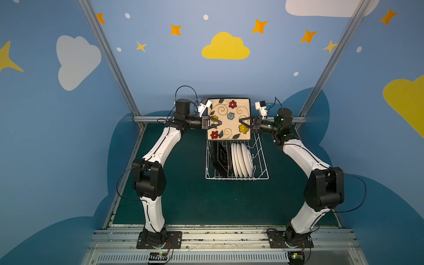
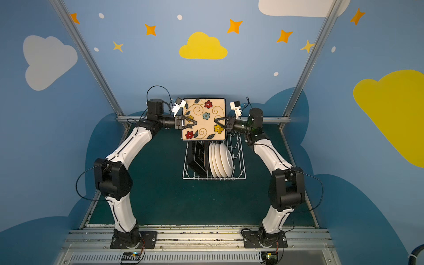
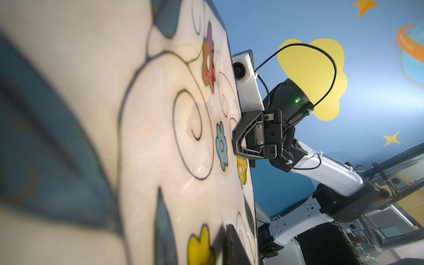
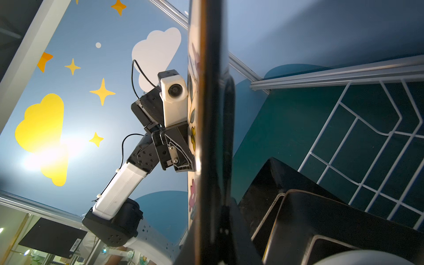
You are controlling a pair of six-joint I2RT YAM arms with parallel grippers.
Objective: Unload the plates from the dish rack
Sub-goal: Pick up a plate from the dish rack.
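Both arms arch inward with elbows bent. The left hand (image 1: 214, 123) and right hand (image 1: 243, 121) clench opposite edges of the flowered plate (image 1: 229, 110), raised over the far end of the dish rack (image 1: 257, 178). Both top views show white plates (image 1: 241, 160) and a dark plate (image 1: 219, 158) racked. Only the right wrist view shows the held plate's black back.

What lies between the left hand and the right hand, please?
The flowered plate, held over the dish rack, fills the gap; both top views show it.
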